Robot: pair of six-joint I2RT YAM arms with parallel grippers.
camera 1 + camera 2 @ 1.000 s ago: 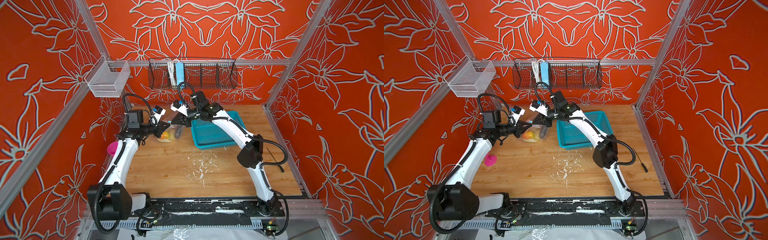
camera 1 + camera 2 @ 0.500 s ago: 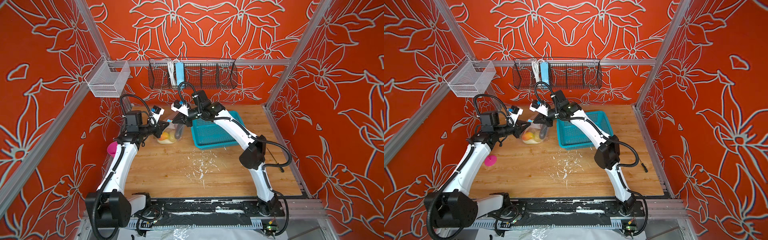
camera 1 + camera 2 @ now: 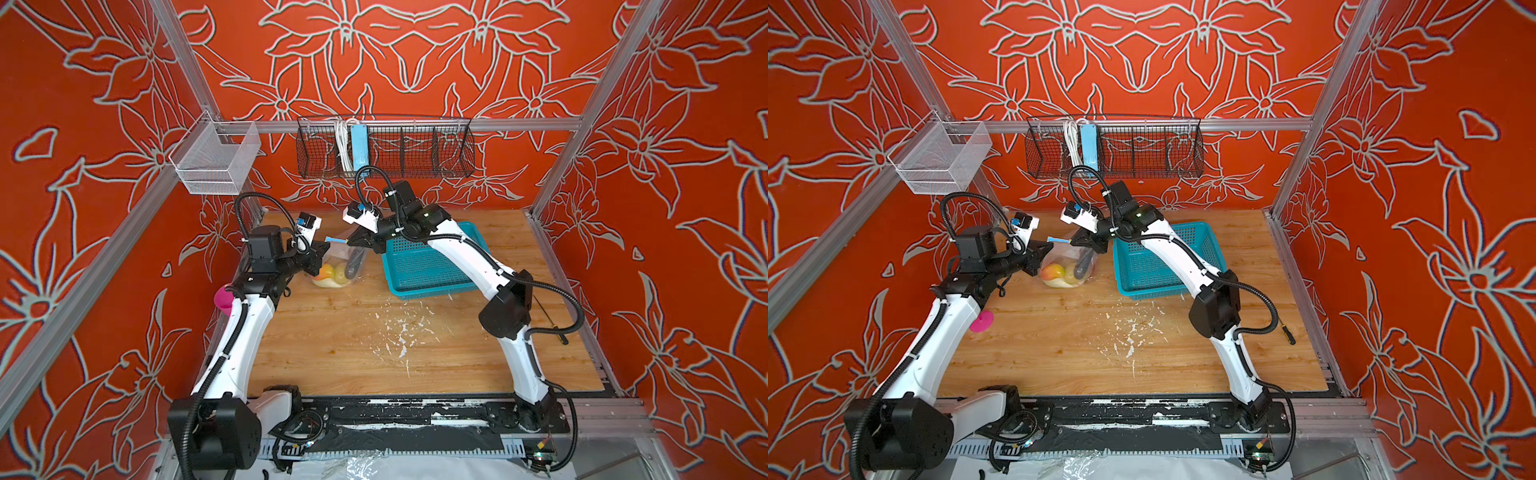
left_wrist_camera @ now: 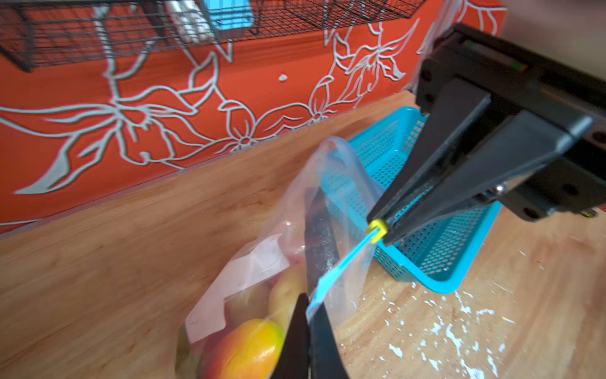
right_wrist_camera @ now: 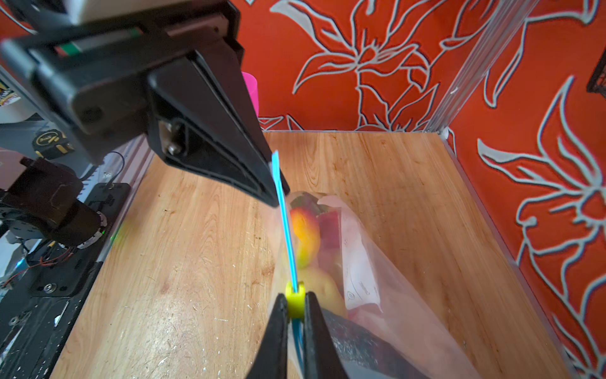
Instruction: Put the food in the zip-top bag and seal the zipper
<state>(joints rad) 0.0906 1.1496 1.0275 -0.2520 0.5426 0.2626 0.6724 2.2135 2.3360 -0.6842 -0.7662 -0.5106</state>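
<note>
The clear zip-top bag stands on the table at the back, held up between both grippers. The food lies inside it, with a red-yellow mango plainest and a dark elongated piece beside it. The light-blue zipper is stretched taut between the grippers. My left gripper is shut on the strip's one end. My right gripper is shut on the yellow slider partway along the strip.
A teal mesh basket stands just right of the bag. A pink cup sits by the left arm, and a screwdriver lies at the table's right edge. A black wire rack hangs on the back wall.
Both grippers keep their grips and the bag stays in place. The left arm's lower links have shifted slightly, and the right elbow has moved a little outward.
</note>
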